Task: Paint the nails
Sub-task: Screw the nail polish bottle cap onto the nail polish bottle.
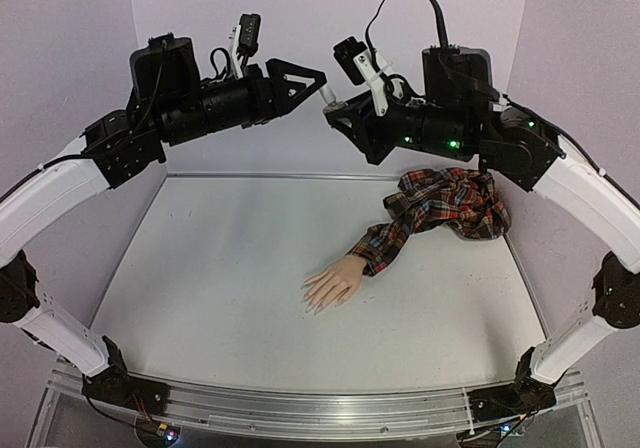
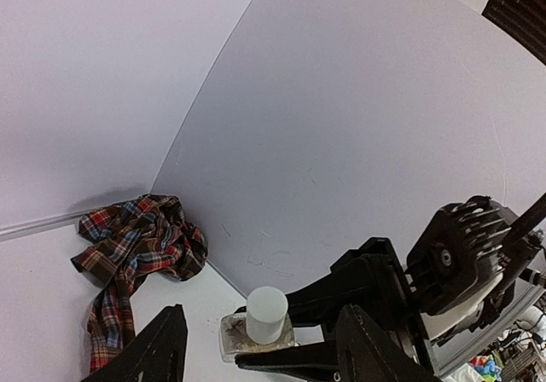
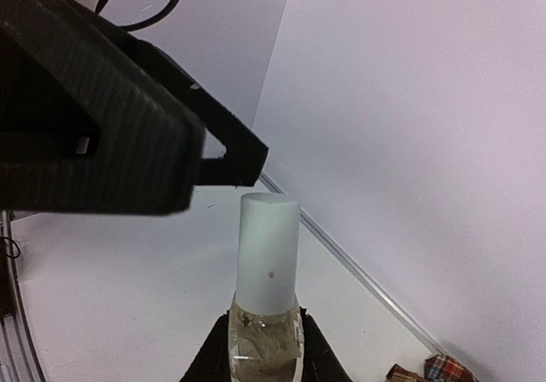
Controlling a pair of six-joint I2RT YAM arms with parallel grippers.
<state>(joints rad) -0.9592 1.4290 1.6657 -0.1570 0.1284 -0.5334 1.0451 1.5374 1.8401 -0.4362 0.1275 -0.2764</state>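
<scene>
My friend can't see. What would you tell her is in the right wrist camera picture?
A small clear bottle with a tall white cap sits in the middle, gripped at the bottom by the right gripper. The left gripper's black fingers loom close above the cap, over a white table.

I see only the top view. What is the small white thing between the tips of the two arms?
Observer: The cap of a clear bottle; the right gripper has its jaws shut on the glass body.
Operator: Does the left gripper grip the cap?
Observer: No. The left wrist view shows the left gripper with jaws open, a gap on each side of the cap.
</scene>
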